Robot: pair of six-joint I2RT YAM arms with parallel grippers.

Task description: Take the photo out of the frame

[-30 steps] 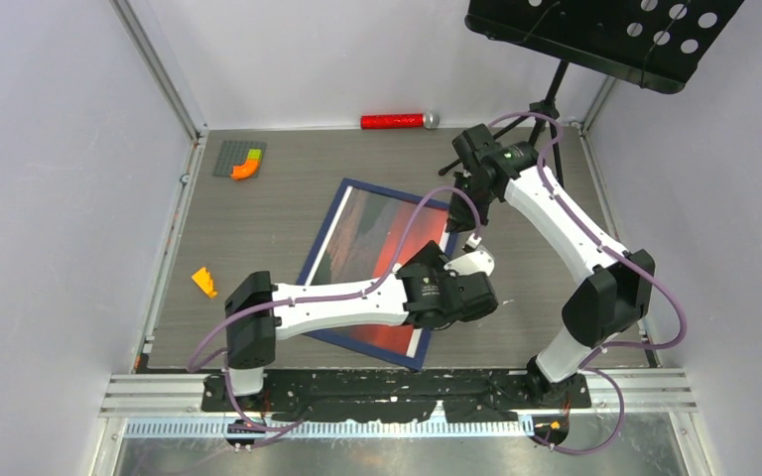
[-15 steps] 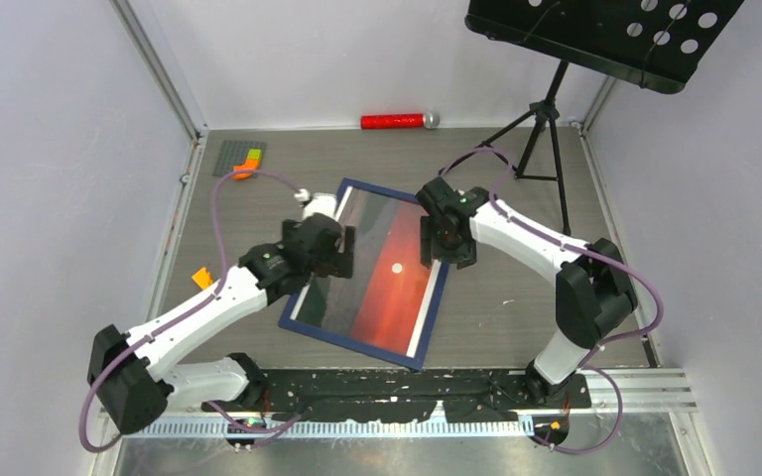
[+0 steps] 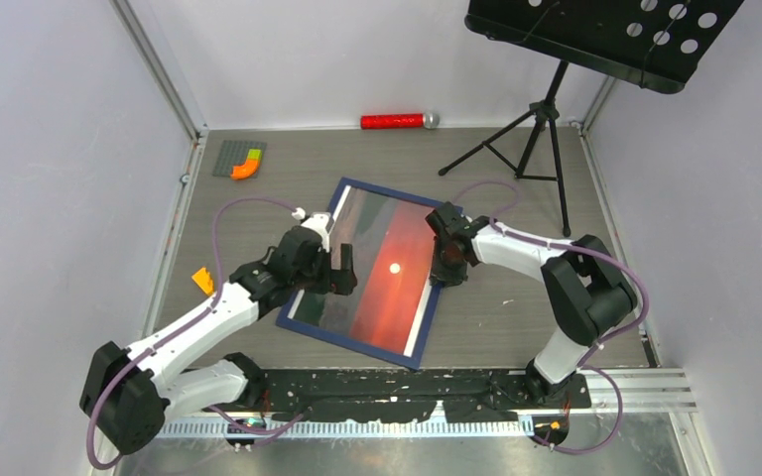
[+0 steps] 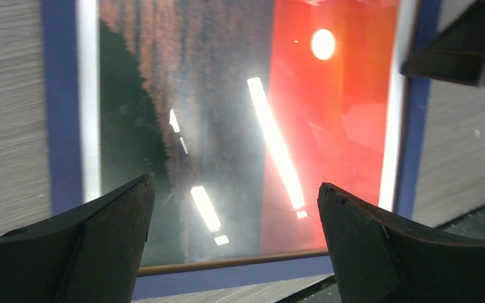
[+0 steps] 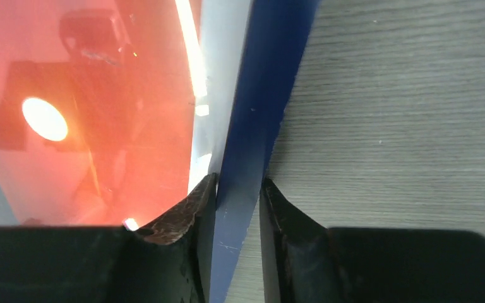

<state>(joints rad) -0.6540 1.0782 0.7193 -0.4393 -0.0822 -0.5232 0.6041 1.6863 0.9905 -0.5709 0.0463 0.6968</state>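
Note:
The dark blue frame (image 3: 349,344) lies flat and tilted on the grey table, with the red-orange sunset photo (image 3: 387,297) inside it. My left gripper (image 3: 338,270) is open above the photo's dark left part. In the left wrist view its jaws (image 4: 233,189) stand wide apart over the photo (image 4: 227,126), near a blue rail (image 4: 60,113). A thin brown strip (image 4: 227,261) shows between the photo and the near rail. My right gripper (image 3: 446,266) is at the frame's right rail. In the right wrist view it (image 5: 238,183) is shut on that blue rail (image 5: 271,76), beside the photo (image 5: 101,126).
A red cylinder with a silver end (image 3: 397,121) lies at the back wall. A grey baseplate with orange and green bricks (image 3: 240,159) is at the back left. An orange piece (image 3: 203,282) lies at the left. A black music stand's tripod (image 3: 531,139) stands at the back right.
The left arm swung from the frame's lower right to its left side and hovers open there. The right gripper came down from the back right and closed on the frame's right rail.

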